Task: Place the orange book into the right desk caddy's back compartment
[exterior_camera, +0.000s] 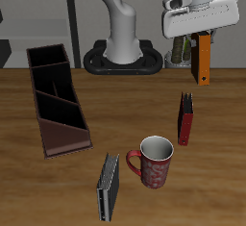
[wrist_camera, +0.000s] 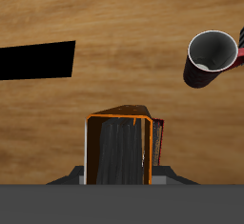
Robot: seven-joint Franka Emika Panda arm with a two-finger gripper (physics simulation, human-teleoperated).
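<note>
Fingers: I see them closed on the orange book [exterior_camera: 204, 59], one pad each side, though the pads themselves are mostly hidden by the gripper [exterior_camera: 200, 36] body in the ext view. In the wrist view the gripper [wrist_camera: 118, 171] sits right over the book [wrist_camera: 118, 150], and I'm looking down its grey page edges framed in orange. The book hangs upright, lifted clear of the table [exterior_camera: 123, 114], over the back part of the tabletop near the robot base [exterior_camera: 123, 59].

Count, big to small:

1 table, wood grain, seen in both views.

1 arm w/ 1 gripper.

1 right desk caddy [exterior_camera: 56, 97], long, dark brown w/ maroon sides, 3 sections split by dividers, sloped low end toward the table's front edge. Its back compartment [exterior_camera: 45, 57] is the end section farthest back. The caddy is well apart from the held book, across the table. A black shape [wrist_camera: 36, 61] in the wrist view may be part of it; can't tell.

3 books total: the orange one in the grip, 1 dark-red book [exterior_camera: 186, 118] standing upright mid-table, 1 grey-black book [exterior_camera: 108, 186] upright near the front edge.

1 mug [exterior_camera: 154, 162], red patterned, upright, just beside the grey-black book and near the dark-red one. Wrist view shows the mug [wrist_camera: 211, 56] from above w/ a pale inside.
</note>
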